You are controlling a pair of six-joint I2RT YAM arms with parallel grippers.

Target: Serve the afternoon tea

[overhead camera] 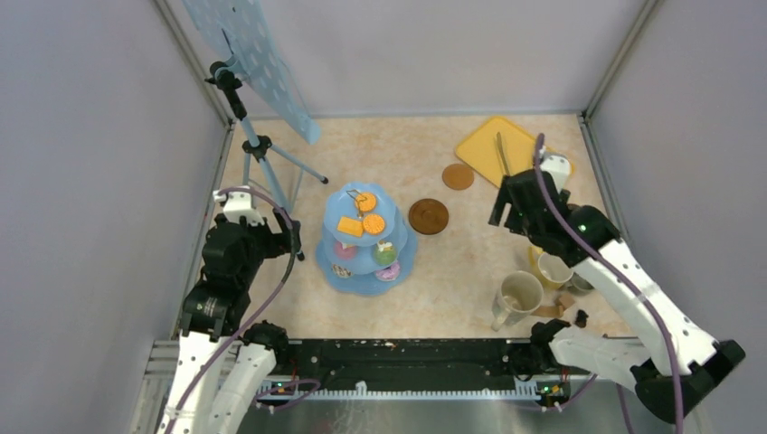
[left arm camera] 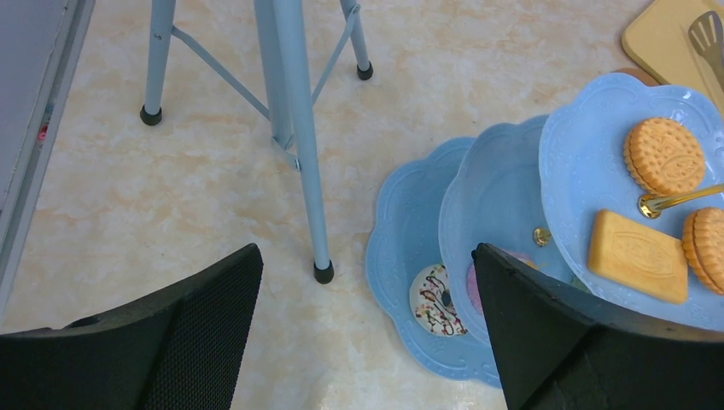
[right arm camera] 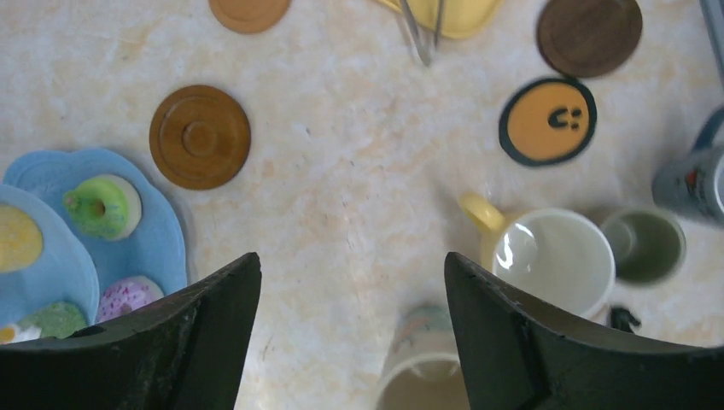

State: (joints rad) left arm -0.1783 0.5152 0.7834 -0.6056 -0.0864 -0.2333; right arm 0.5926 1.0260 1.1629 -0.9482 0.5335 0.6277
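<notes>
"Right of centre in the overhead view, the right gripper [right arm camera: 350,265] hangs wide open, empty, near the yellow mug [right arm camera: 555,260] and big beige mug [right arm camera: 423,363]."

"Risk?"

"Mugs crowd together — a descending finger could topple one. At frame left the left gripper [left arm camera: 367,252], also wide, is hemmed between tripod [left arm camera: 290,128] and tiered stand [left arm camera: 410,239]."

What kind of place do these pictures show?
Most likely a robot test booth, not a real café: plain grey walls on a metal frame enclose the table, the left arm and right arm are mounted at its near edge, and a tripod holds a dotted board beside the tiered blue stand.
</notes>
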